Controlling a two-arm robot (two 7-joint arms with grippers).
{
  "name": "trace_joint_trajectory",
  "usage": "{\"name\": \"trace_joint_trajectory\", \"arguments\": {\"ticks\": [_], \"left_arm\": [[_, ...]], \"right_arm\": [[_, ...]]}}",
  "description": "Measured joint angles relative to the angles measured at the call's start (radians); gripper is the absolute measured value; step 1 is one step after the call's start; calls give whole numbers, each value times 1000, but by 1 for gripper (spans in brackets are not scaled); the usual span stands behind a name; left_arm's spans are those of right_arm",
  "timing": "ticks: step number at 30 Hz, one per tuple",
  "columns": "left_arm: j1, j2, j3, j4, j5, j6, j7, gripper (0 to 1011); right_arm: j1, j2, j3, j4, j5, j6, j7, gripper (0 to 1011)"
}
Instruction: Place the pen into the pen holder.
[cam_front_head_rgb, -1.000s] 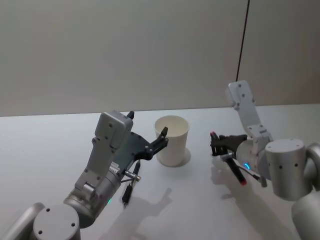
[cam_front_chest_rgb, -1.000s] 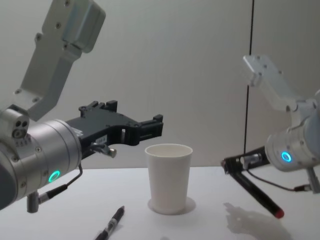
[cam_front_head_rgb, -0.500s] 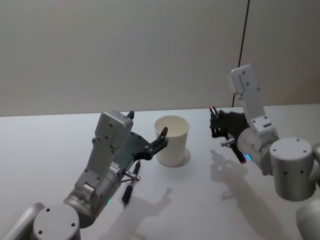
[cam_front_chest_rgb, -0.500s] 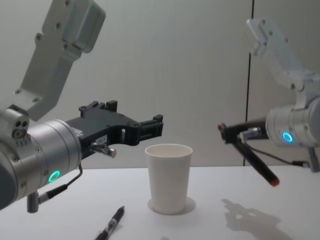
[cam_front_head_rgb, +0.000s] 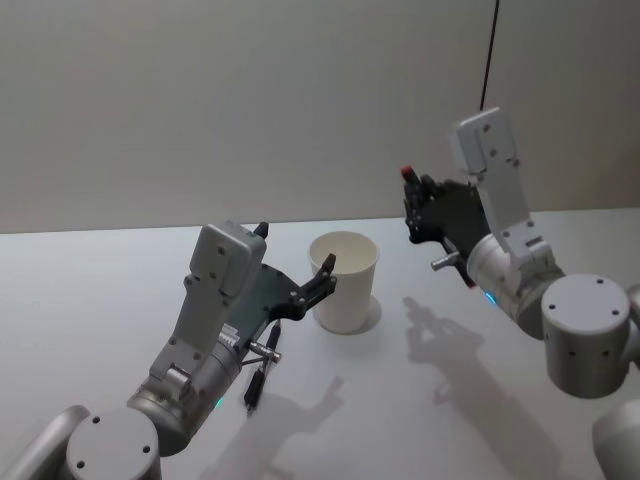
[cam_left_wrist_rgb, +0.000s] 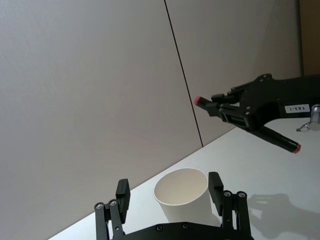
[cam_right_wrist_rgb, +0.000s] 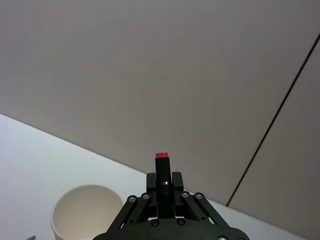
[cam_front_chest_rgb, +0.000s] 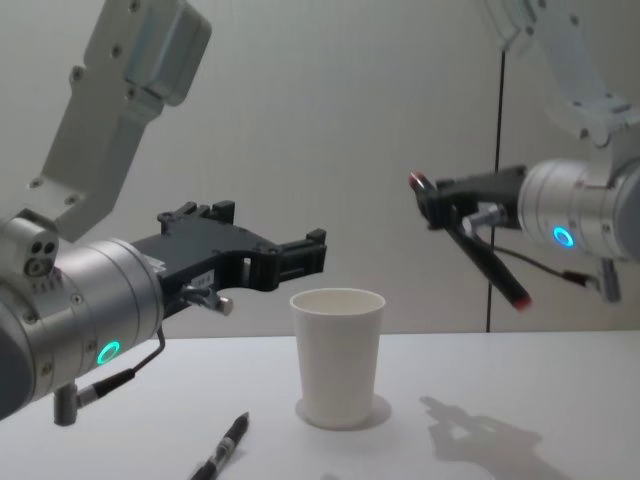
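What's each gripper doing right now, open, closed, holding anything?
Left gripper: open, empty, near the pen holder.
Right gripper: shut on the red-tipped pen, up in the air.

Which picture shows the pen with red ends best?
The chest view: the pen shows side-on, both red ends visible, in the right gripper. The left wrist view shows both red ends too; head and right wrist views show mostly one red end.

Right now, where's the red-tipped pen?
In the chest view the red-tipped pen is in the air on the robot's right, held tilted in the right gripper, above and right of the white paper cup.
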Motion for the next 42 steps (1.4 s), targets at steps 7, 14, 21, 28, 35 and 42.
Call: {"name": "trace_joint_trajectory", "arguments": {"ticks": [7, 14, 21, 28, 35, 42], "left_arm": [[0, 0, 0, 0, 0, 0, 0, 1000], [0, 0, 0, 0, 0, 0, 0, 1000], [0, 0, 0, 0, 0, 0, 0, 1000], [0, 0, 0, 0, 0, 0, 0, 1000], [0, 0, 0, 0, 0, 0, 0, 1000], [0, 0, 0, 0, 0, 0, 0, 1000]], "right_arm": [[17, -2, -9, 14, -18, -140, 44, 167], [53, -15, -21, 63, -37, -269, 92, 167], [125, -47, -40, 170, -68, -399, 129, 166], [178, -71, -55, 256, -95, -453, 133, 167], [213, -89, -66, 322, -121, -469, 114, 167], [237, -102, -75, 378, -131, -477, 96, 167]]}}
